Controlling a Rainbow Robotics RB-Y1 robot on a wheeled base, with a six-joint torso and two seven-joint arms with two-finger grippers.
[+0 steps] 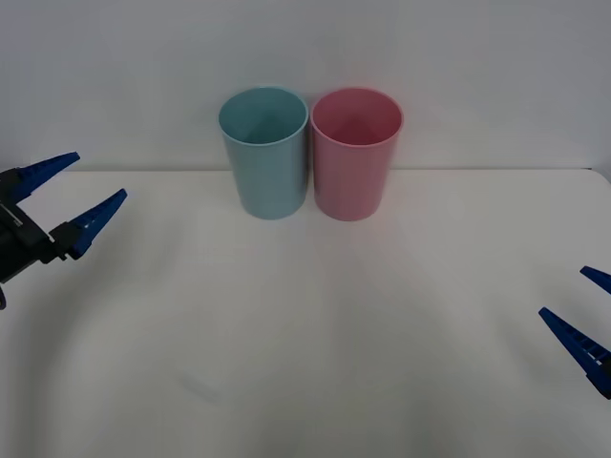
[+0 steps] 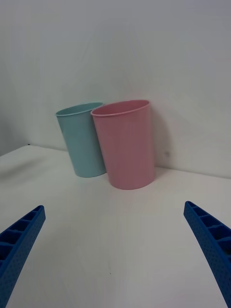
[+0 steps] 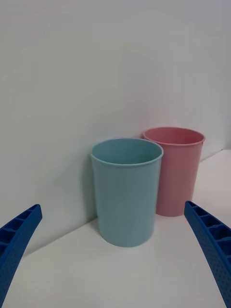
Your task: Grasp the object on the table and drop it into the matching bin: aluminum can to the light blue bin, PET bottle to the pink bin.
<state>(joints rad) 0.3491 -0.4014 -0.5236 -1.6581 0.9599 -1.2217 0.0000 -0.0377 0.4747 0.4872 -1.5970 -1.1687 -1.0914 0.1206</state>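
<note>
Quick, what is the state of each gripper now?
Left gripper: open, holding nothing.
Right gripper: open, holding nothing.

Tall light blue plastic cup-shaped bin (image 2: 82, 142): in the right wrist view its near flank is covered by the tall pink plastic cup-shaped bin (image 2: 126, 144).

Pink bin, left wrist view: near flank covered by the light blue bin.

Both bins: inner bottoms too dim to read from the front.

Left gripper (image 1: 84, 191): arm cut by the front view's left edge.

Right gripper (image 1: 584, 313): blue ribbed fingers (image 1: 576, 344) cut by the right edge.
</note>
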